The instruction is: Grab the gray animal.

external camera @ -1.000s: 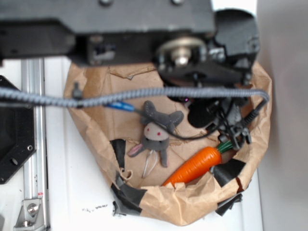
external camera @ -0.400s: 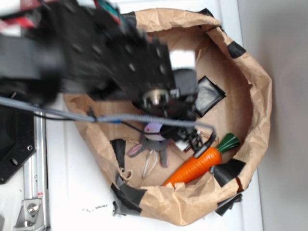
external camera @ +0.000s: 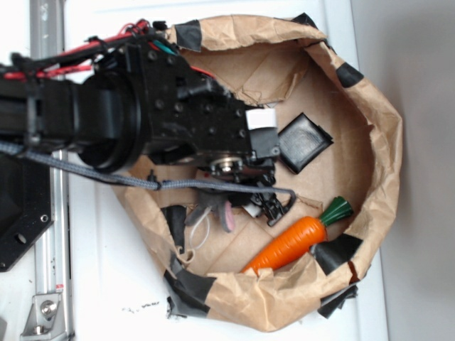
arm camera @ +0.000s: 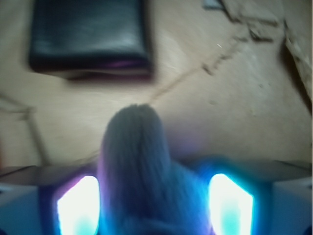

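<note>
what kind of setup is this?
Probably a lab robot workstation: a white tabletop with a metal rail, a taped brown paper enclosure, and toy props inside, namely the gray animal, a plastic carrot and a black pouch.

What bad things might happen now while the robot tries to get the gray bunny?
The hand has only one fuzzy end of the gray animal between its fingers, so the toy might slip out when lifted. Its white string loop dangles near the torn paper bag edge and could snag. The gray cable crosses right over the toy and might catch too.
</note>
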